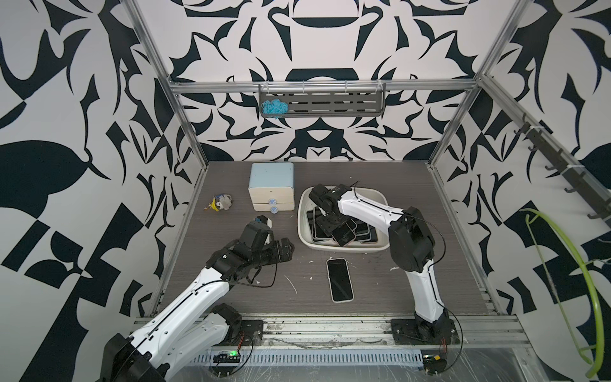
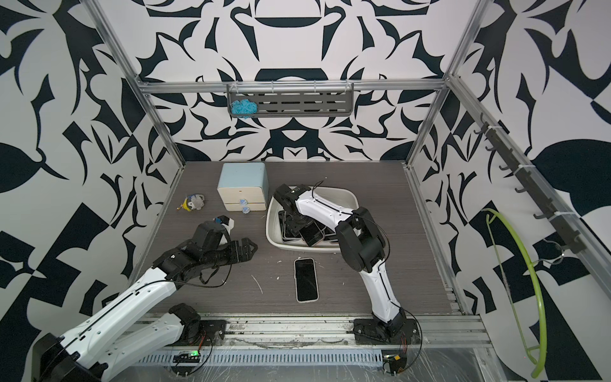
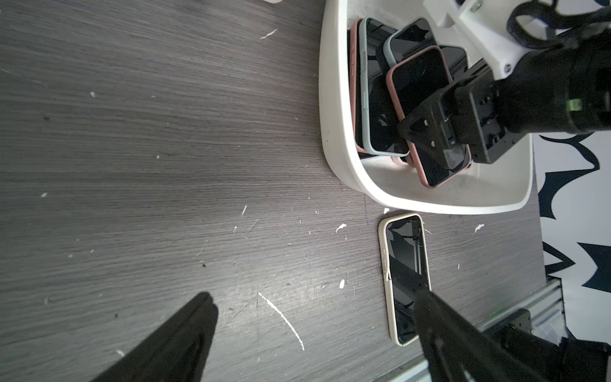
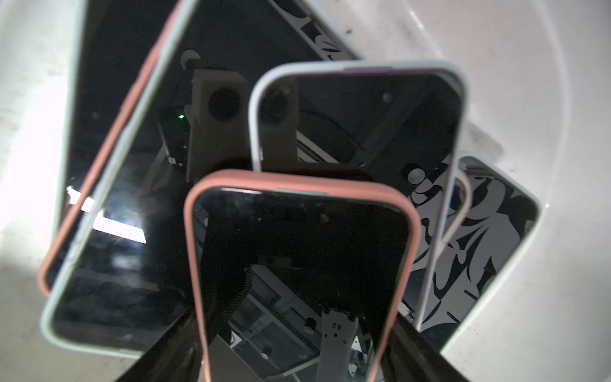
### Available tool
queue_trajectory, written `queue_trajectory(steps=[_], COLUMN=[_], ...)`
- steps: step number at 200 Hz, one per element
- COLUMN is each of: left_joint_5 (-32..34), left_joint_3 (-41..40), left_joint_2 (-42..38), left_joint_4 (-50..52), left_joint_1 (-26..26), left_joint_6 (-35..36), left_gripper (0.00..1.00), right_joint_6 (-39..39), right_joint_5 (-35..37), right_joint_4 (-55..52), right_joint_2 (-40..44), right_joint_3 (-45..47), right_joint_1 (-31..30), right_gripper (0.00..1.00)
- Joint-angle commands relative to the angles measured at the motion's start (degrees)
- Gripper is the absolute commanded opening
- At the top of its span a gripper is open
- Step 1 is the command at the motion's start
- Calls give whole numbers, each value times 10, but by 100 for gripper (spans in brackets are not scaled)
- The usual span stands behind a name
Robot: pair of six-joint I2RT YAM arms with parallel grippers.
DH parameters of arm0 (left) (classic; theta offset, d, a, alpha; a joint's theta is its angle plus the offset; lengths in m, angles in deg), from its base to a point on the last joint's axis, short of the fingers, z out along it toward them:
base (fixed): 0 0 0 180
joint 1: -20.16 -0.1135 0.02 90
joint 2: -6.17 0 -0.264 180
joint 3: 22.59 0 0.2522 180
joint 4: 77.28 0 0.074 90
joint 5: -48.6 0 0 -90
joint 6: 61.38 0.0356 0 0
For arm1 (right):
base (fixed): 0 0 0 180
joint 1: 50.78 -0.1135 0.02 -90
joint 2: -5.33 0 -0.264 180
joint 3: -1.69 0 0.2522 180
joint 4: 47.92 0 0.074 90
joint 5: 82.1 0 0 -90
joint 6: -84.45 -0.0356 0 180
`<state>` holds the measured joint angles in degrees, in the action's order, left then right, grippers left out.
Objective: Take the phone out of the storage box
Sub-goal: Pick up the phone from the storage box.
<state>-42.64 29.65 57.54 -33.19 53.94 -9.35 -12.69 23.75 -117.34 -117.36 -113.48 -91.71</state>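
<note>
The cream-white storage box (image 1: 302, 228) (image 2: 271, 225) holds several overlapping phones, screens up. My right gripper (image 1: 330, 225) (image 3: 429, 139) reaches down into it. Its fingers press both long edges of a pink-cased phone (image 4: 304, 248) (image 3: 420, 86) that lies tilted on top of the pile. A grey-cased phone (image 4: 357, 115) lies just behind it. My left gripper (image 1: 286, 248) (image 3: 314, 296) hovers open over the bare table left of the box, with nothing between its fingers. Another phone (image 1: 339, 279) (image 3: 405, 274), in a cream case, lies flat on the table in front of the box.
A blue-topped drawer unit (image 1: 271, 185) stands at the back, left of the box. A small plush toy (image 1: 221, 202) lies to the left. A grey wall rack (image 1: 322, 102) holds blue yarn.
</note>
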Motion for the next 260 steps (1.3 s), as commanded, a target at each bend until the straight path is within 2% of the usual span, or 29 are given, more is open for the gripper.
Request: queue_trajectory(steps=[1,103,154,175,210,260], left_joint_5=[0,-38,-49,-52,-45,-32], left_joint_3=[17,54,84,98,84,44], left_joint_2=[6,97,154,173,167,119], left_joint_4=[-20,-117,-172,-174,-191,-207], left_joint_1=[0,0,0,1,4,31], left_joint_6=[15,30,40,41,37,49], left_gripper=[100,100,100,100,100,100], right_joint_6=[-17,-60,-73,-77,-95,-141], right_joint_5=[38,-27,-47,-81,-104,-133], right_joint_4=[16,118,137,136,124,60], right_joint_2=[30,105,164,190,231,314], right_joint_3=[2,96,137,147,159,177], right_joint_1=[8,47,72,84,97,98], right_gripper=[73,71,71,70,70,69])
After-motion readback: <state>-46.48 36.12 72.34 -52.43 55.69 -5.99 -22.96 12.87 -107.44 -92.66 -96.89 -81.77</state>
